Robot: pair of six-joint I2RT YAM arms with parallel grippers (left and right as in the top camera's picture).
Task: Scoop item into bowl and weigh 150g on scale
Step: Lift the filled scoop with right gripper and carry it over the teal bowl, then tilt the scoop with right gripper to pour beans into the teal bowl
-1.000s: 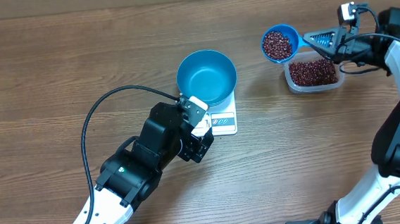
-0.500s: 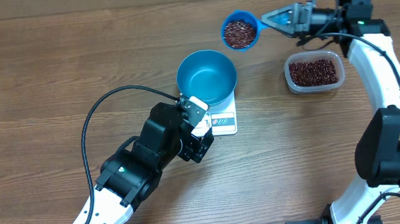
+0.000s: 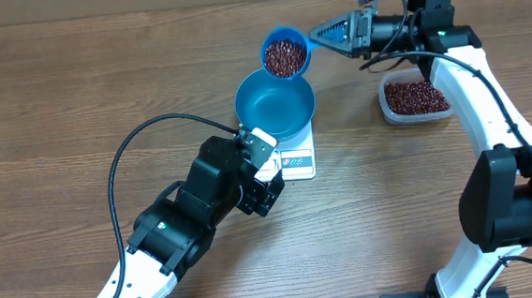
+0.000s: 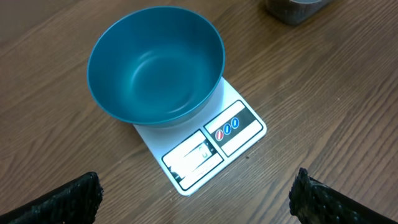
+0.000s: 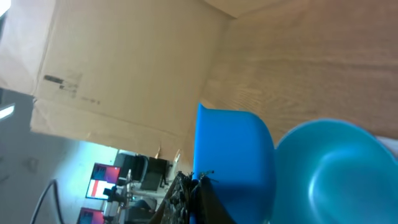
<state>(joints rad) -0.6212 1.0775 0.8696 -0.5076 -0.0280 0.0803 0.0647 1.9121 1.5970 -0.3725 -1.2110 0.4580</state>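
- Maroon beans point(image 3: 285, 56) fill the cup of a small blue scoop point(image 3: 302, 42). More of them lie in the clear tub point(image 3: 384, 111) on the right of the tabletop point(image 3: 74, 87).
- Seen from overhead, the loaded cup sits at the far rim of the blue bowl point(image 3: 275, 103). The bowl's centre lies from the cup toward the robot's side of the tabletop.
- The scoop's long axis runs from the handle on the right to the cup on the left, roughly crosswise to that direction. A pour would therefore call for a roll about the handle.
- The overhead view does not show how high the cup is above the rim. The right wrist view shows the scoop close beside the bowl.
- The bowl is empty and rests on the white scale point(image 3: 297, 161), whose display end is uncovered.
- The right claw point(image 3: 319, 38) is pressed together on the scoop's handle and carries it. This arm is the nearer one to the pour.
- The left claw point(image 4: 198, 205) is spread wide and holds nothing. It hovers just short of the scale's front edge, apart from scale and bowl.
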